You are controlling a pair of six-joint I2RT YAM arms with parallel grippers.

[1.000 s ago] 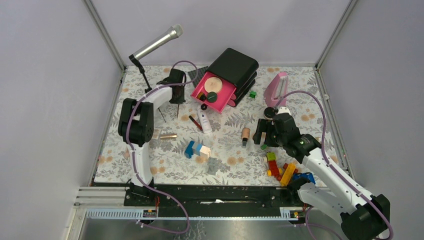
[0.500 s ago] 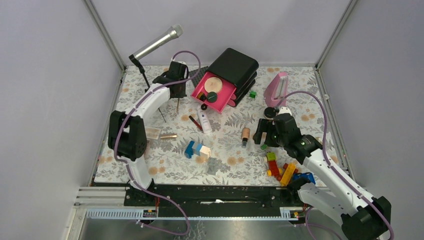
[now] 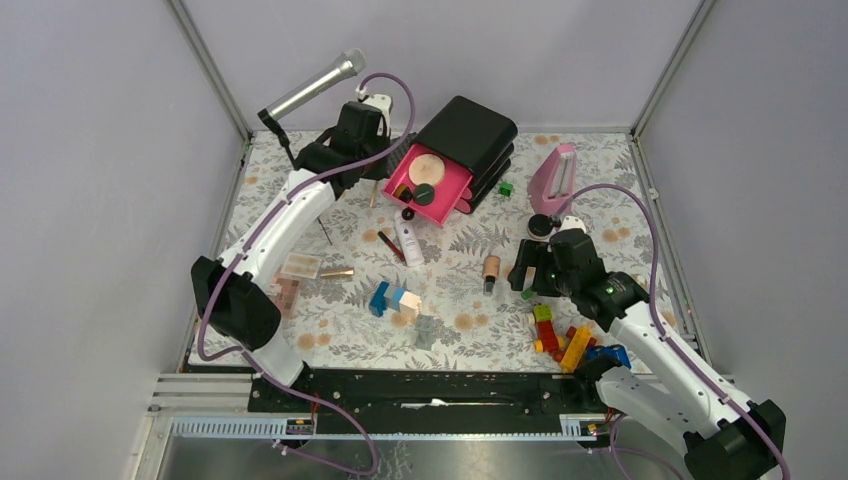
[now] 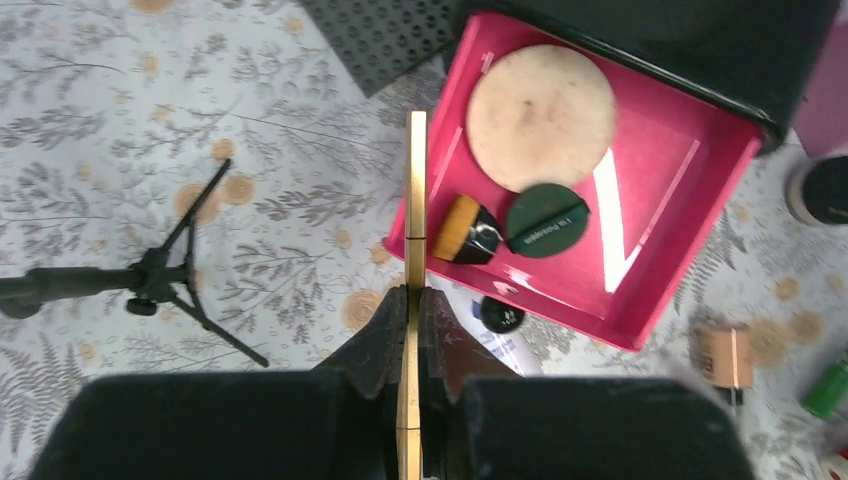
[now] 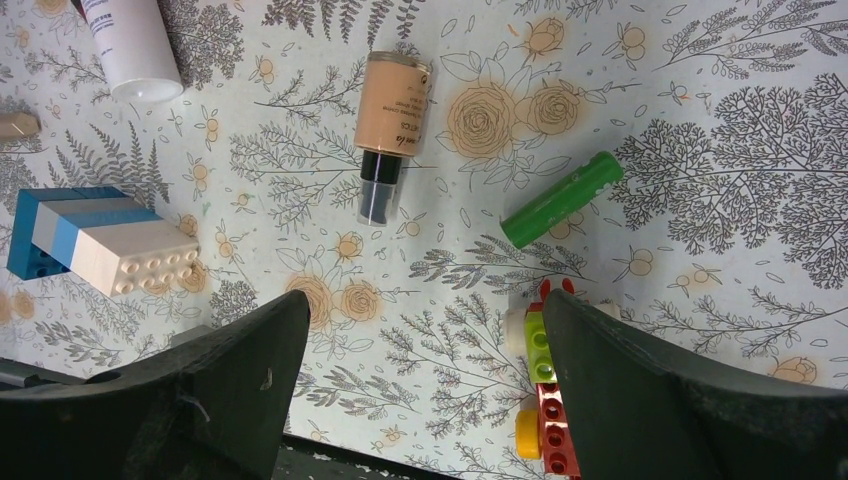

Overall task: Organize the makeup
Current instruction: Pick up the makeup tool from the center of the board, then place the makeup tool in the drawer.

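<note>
Over the back-left of the desk (image 3: 470, 300), the left gripper (image 4: 413, 300) pinches a thin gold stick (image 4: 417, 200) in its fingers (image 4: 385, 335), right along the left rim of the open pink drawer (image 4: 650, 200). The step looks like stowing it. Next, the arm should shift over the drawer floor, then release. The stick's long axis runs straight out from the fingers, free end pointing away. The right gripper (image 5: 422, 305) hangs spread wide just right of the peach bottle (image 5: 393, 100).

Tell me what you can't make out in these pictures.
Left wrist view: the gold stick's near end, hidden between the left gripper's shut fingers.
Right wrist view: the white tube, cut off by the top edge.
Top view: the peach bottle's label, too small.
</note>
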